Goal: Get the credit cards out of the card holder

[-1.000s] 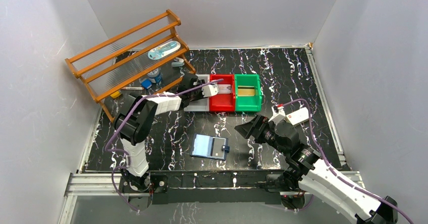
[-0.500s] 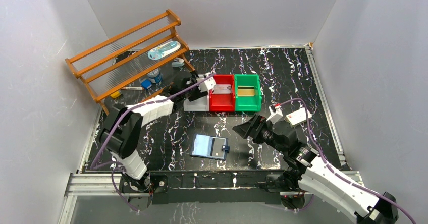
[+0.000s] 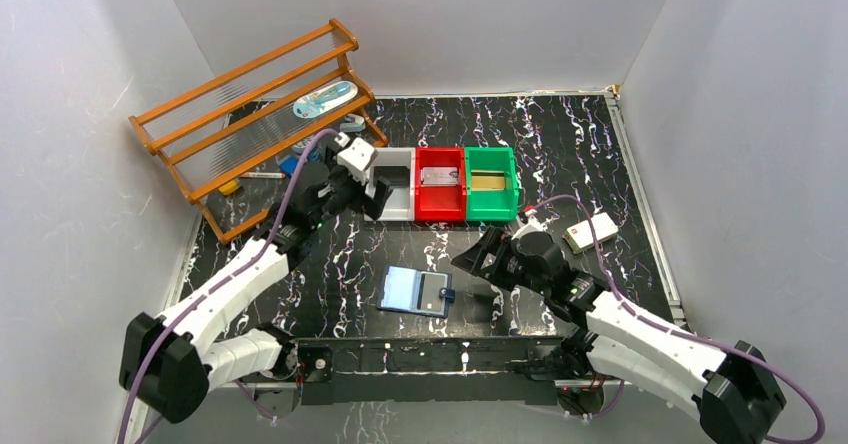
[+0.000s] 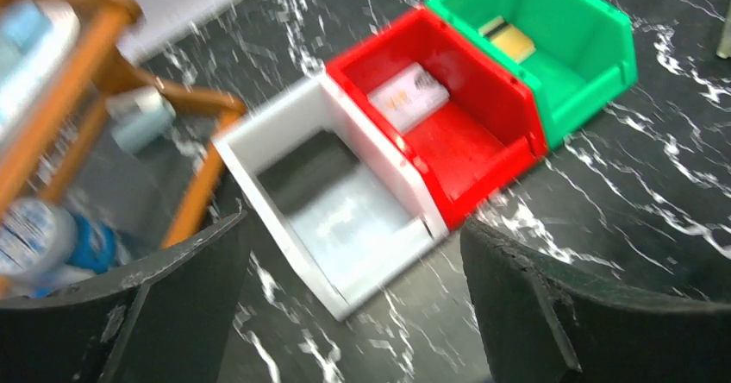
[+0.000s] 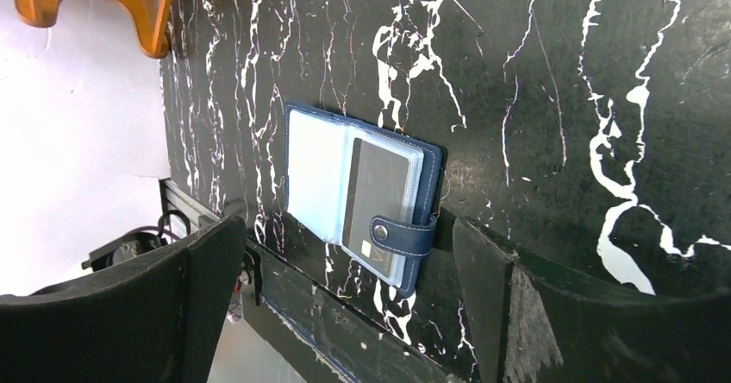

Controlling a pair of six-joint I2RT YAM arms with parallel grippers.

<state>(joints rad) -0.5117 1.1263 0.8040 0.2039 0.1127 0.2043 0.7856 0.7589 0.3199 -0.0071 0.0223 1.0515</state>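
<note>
Since the dark credit card (image 5: 377, 185) in the open card holder (image 5: 312, 163) looks thin, stiff and slippery, pinching its edge seems best; left tool (image 4: 353, 258) and right tool (image 3: 480, 261) are both spread.

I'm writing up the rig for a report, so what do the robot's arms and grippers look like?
Both the left arm and right arm have white ribbed shells, black joints and a purple cable alongside. The left gripper and right gripper have broad, scuffed black fingers.
</note>
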